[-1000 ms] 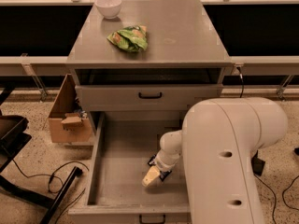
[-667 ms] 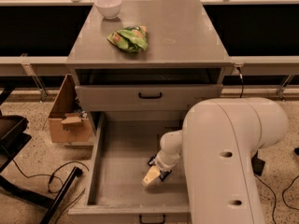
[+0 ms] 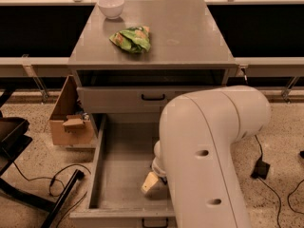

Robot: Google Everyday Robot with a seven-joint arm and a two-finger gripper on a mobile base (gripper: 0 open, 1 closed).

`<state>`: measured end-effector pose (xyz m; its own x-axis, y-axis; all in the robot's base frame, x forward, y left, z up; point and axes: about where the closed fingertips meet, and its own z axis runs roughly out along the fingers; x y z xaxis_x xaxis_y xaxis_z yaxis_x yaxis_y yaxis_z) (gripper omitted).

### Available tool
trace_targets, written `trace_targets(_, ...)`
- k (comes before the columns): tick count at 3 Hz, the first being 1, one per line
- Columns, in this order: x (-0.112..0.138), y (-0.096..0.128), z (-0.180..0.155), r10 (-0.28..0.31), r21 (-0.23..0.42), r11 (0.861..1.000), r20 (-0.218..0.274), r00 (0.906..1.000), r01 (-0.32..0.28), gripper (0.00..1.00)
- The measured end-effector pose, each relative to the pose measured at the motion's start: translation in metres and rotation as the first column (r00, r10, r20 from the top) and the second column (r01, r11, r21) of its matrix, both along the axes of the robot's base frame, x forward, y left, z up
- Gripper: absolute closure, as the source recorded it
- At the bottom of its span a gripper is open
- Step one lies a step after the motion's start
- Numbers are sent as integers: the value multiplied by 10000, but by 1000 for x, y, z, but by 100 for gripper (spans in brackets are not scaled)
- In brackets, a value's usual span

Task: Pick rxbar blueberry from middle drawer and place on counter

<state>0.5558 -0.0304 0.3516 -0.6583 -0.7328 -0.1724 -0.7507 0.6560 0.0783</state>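
Note:
The middle drawer is pulled wide open below the cabinet, and its grey floor shows on the left side. My gripper reaches down inside it, near the floor at the front middle. My large white arm covers the drawer's right part. The rxbar blueberry does not show clearly; it is hidden by the arm or the gripper. The counter is the grey top of the cabinet, above and behind the drawer.
A green chip bag and a white bowl sit on the counter's left half. The shallower upper drawer front is nearly closed. A cardboard box stands on the floor to the left, with cables and a black stand nearby.

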Motion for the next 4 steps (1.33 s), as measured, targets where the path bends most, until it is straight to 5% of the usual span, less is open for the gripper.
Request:
trace_targets(2, 17, -11, -23, 52, -88, 9999, 57, 10000, -51, 0)
trace_targets(4, 18, -11, -23, 62, -100, 9999, 66, 10000, -61, 42)
